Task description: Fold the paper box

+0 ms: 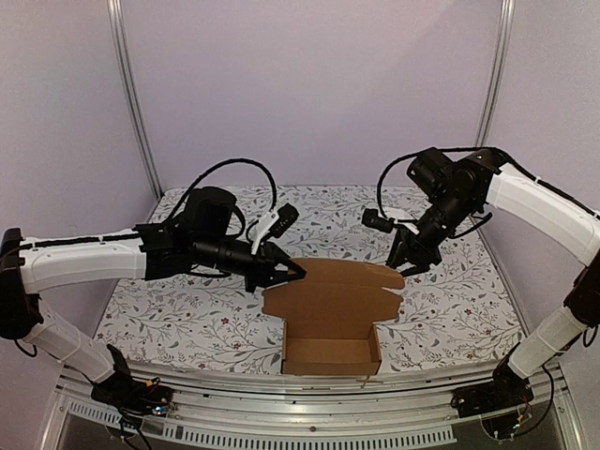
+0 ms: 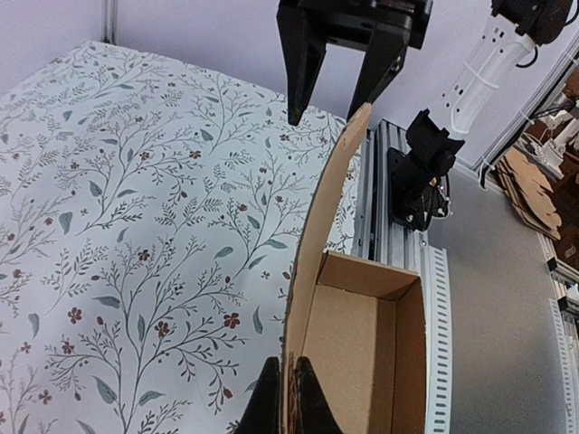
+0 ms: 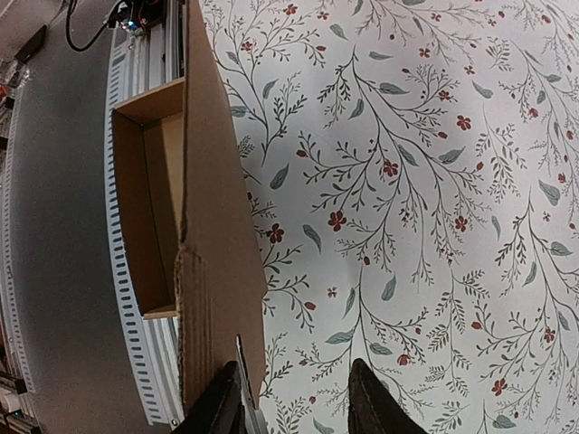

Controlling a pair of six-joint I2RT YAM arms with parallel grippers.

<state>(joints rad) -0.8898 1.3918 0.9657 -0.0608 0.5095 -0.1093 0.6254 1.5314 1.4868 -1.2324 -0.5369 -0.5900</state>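
Item: paper box [image 1: 333,319], plain brown corrugated cardboard, unprinted, partly folded.
Form: one open rectangular tray with its walls upright. One broad lid panel rises from the tray's far wall, slightly bowed, with a notched free edge.
Count: one box, one tray, one lid panel.
Position: the lid panel spans from the left jaws to the right jaws. The tray sits below and to the near side of both, at the near edge of the desk [image 1: 187,309], just beside the aluminium rail [image 1: 309,422].
Left jaws: closed tight on the left edge of the lid panel, with the cardboard pinched between the two fingers [image 2: 267,398].
Right jaws: parted with a clear gap, at the right end of the lid panel. The cardboard corner lies against one finger [image 3: 217,407] and is not clamped.
Arms: two, the left arm [image 1: 84,262] and the right arm [image 1: 534,202], each with one pair of jaws.
Desk cover: one white cloth printed with grey leaves and small red flowers.
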